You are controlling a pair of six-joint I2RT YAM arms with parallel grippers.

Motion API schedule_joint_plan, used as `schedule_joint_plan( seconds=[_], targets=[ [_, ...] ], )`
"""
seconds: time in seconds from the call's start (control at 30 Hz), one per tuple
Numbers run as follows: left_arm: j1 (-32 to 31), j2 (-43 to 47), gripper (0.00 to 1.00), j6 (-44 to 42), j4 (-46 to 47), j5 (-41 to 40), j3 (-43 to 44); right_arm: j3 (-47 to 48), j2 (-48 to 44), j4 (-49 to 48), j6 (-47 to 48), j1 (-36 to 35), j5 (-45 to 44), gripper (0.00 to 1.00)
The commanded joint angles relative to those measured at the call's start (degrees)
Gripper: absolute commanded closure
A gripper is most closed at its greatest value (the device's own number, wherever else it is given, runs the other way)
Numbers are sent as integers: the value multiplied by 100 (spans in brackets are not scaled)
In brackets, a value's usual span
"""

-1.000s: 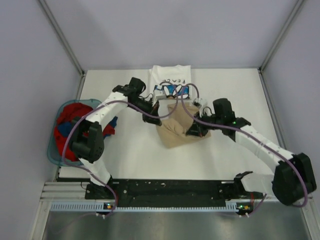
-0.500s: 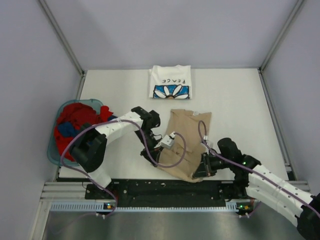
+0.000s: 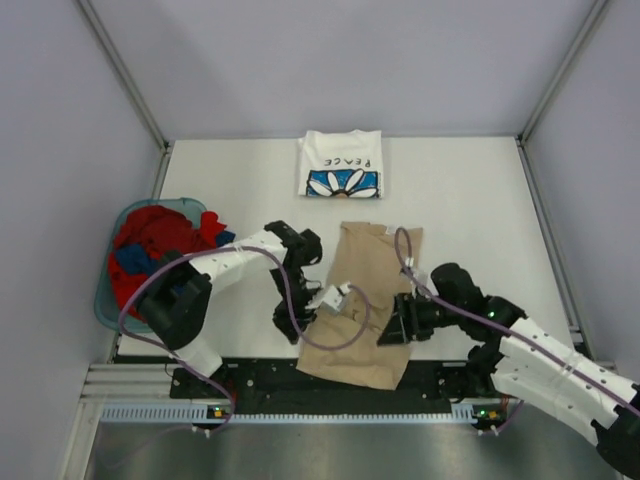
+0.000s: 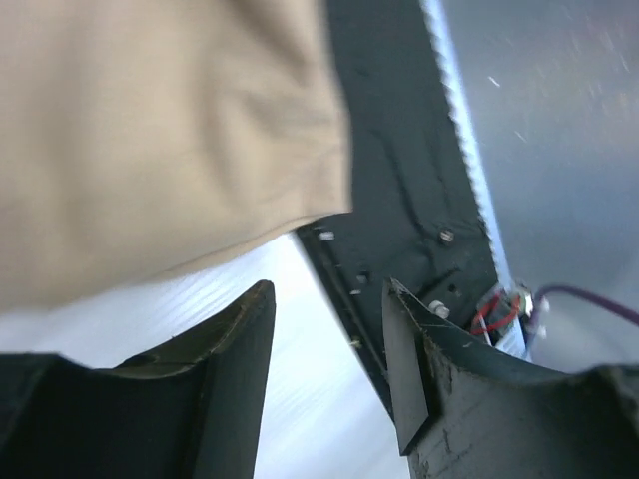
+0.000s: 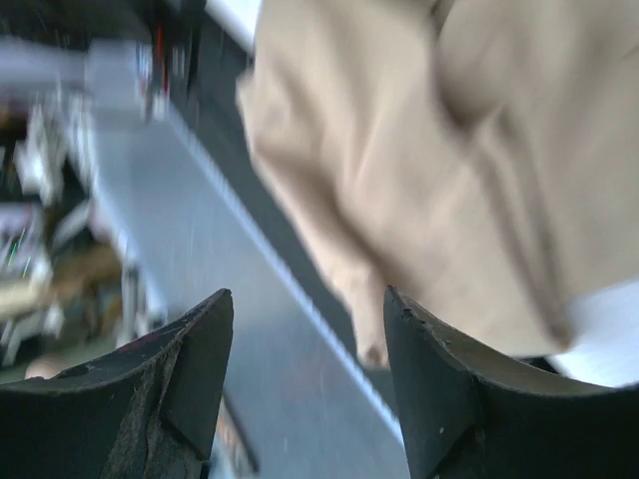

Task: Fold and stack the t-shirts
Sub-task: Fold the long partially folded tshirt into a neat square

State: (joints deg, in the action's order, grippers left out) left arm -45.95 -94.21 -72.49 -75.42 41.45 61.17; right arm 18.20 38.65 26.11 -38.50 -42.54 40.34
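The tan t-shirt (image 3: 360,300) lies spread lengthwise mid-table, and its near end hangs over the black rail (image 3: 330,375). My left gripper (image 3: 298,332) is open and empty at the shirt's left near edge. In the left wrist view (image 4: 329,299) the tan cloth (image 4: 150,130) lies just beyond the jaws. My right gripper (image 3: 393,333) is open and empty at the right near edge. In the right wrist view (image 5: 310,309) the cloth (image 5: 479,150) lies ahead of the fingers. The folded white daisy "PEACE" t-shirt (image 3: 342,165) lies at the back. Red (image 3: 150,232) and blue (image 3: 130,260) t-shirts fill the basket.
The teal basket (image 3: 106,300) stands at the table's left edge, beside the left arm's elbow. The black base rail (image 4: 399,180) and a metal front ledge (image 3: 330,450) run along the near edge. Grey walls enclose the table.
The tan shirt was bunched near the white shirt; both grippers dragged it toward the near edge, stretching it out flat. Now the grippers stand open beside its near end.
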Motion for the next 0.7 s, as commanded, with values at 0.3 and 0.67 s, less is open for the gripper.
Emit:
schedule_joint_plan(
  seconds=[0.3, 0.67],
  targets=[
    [1134, -247, 38, 2661, 2047, 488, 978, 1240, 706, 1148, -200, 1873, -3262, 48],
    [544, -721, 29, 2959, 3147, 65, 554, 291, 756, 1513, -1361, 687, -2382, 35]
  ],
)
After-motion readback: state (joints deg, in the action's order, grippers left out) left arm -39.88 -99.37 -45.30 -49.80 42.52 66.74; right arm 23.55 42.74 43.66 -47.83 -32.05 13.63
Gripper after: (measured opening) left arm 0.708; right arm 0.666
